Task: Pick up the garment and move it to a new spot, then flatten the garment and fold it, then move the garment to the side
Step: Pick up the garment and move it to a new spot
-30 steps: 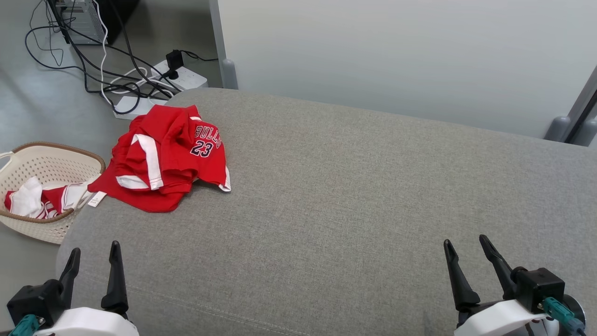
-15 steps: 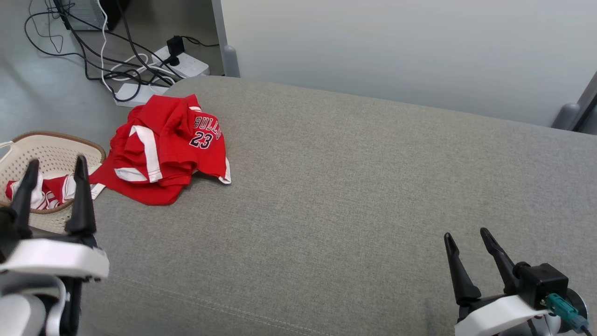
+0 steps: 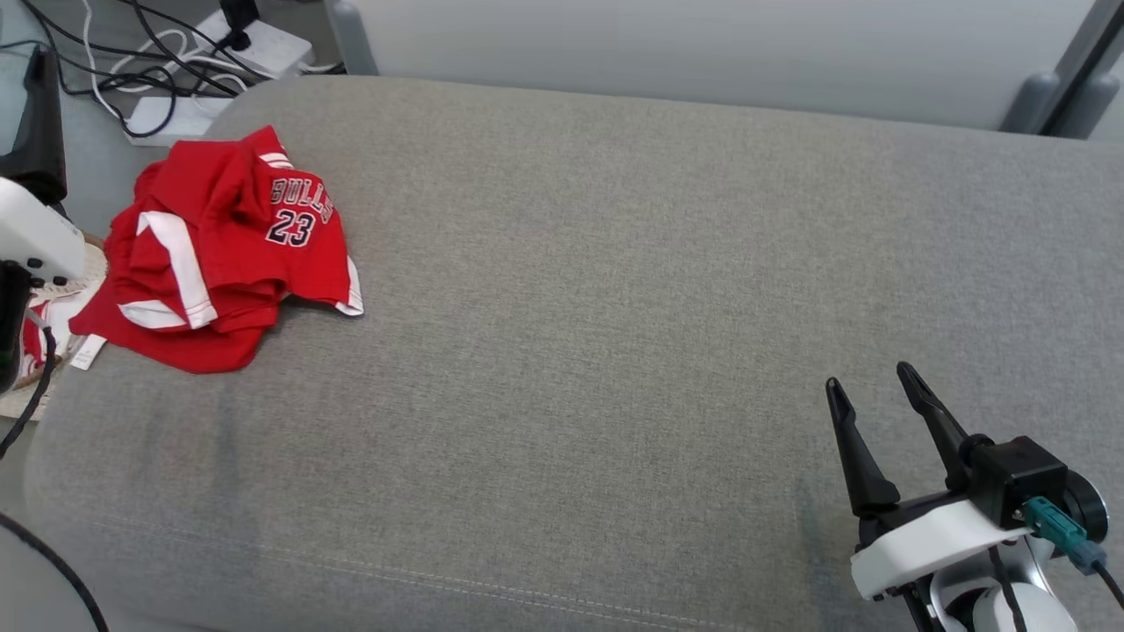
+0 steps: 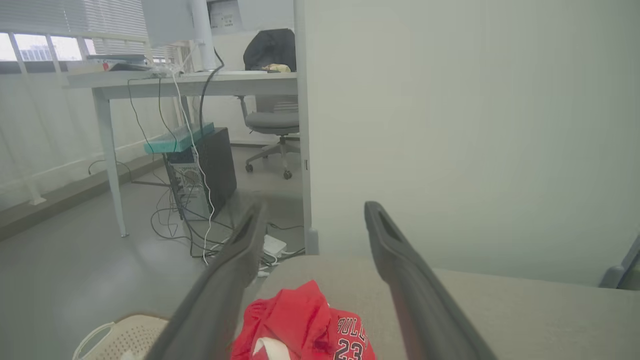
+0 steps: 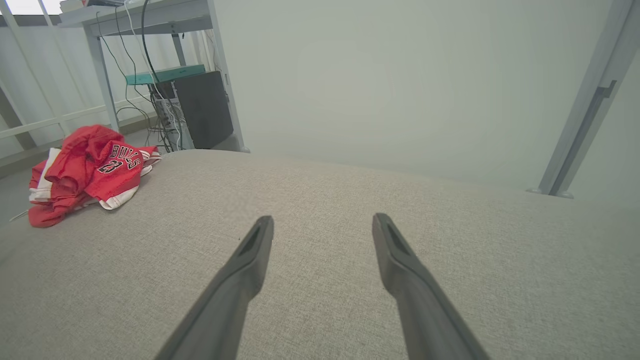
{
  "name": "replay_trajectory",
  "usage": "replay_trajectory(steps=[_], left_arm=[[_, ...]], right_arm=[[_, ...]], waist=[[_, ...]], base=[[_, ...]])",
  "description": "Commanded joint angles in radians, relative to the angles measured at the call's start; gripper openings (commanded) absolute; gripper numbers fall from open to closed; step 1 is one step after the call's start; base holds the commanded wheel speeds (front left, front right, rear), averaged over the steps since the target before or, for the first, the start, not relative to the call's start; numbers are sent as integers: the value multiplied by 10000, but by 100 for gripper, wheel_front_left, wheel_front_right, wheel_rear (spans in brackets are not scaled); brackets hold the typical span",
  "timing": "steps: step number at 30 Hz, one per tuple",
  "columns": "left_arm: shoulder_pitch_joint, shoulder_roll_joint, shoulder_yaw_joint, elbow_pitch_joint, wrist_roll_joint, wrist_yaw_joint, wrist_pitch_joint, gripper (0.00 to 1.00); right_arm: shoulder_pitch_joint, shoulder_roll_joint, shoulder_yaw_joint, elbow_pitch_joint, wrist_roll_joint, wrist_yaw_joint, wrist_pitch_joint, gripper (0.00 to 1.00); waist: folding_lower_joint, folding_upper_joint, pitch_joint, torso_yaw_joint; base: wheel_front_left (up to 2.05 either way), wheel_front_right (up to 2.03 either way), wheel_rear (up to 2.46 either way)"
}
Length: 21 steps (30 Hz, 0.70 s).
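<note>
While the right gripper (image 3: 868, 375) hovers open, open left gripper (image 4: 315, 206) seems high near garment (image 4: 295, 320).

1. We find the grey cushion (image 3: 615, 290) bare across the centre and right of the frame, open for passage.
2. The crumpled red jersey (image 3: 219, 254) takes its upper-left corner.
3. Beyond that corner we see a wired power strip (image 3: 268, 51) on the floor.
4. A pale partition (image 3: 702, 44) closes the top edge.

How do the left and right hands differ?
The left hand hangs close to the jersey at the couch's left end; the right hand is far from it, at the right. The left hand points at the jersey; the right hand at bare couch. Both are open, empty.
</note>
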Motion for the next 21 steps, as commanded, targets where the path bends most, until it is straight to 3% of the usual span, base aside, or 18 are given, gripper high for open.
replay_trajectory(steps=[1,2,10,21], left_arm=[[-925,359,206,797,-203,-353,302,100],[-925,359,206,797,-203,-353,302,100],[-2070,-26,-263,4341,-888,-1649,1473,100],[-3150,-303,-289,7447,-1380,-2345,1900,100]], right_arm=[[-462,-128,267,-355,-72,44,36,100],[-462,-128,267,-355,-72,44,36,100],[-880,-337,423,-470,-166,44,132,100],[-1510,-537,628,-785,-317,44,315,100]], waist=[[-1,0,496,-389],[-1,0,496,-389],[-1,0,1494,-826],[-1,0,2728,-1070]], base=[[0,0,0],[0,0,0],[0,0,0],[0,0,0]])
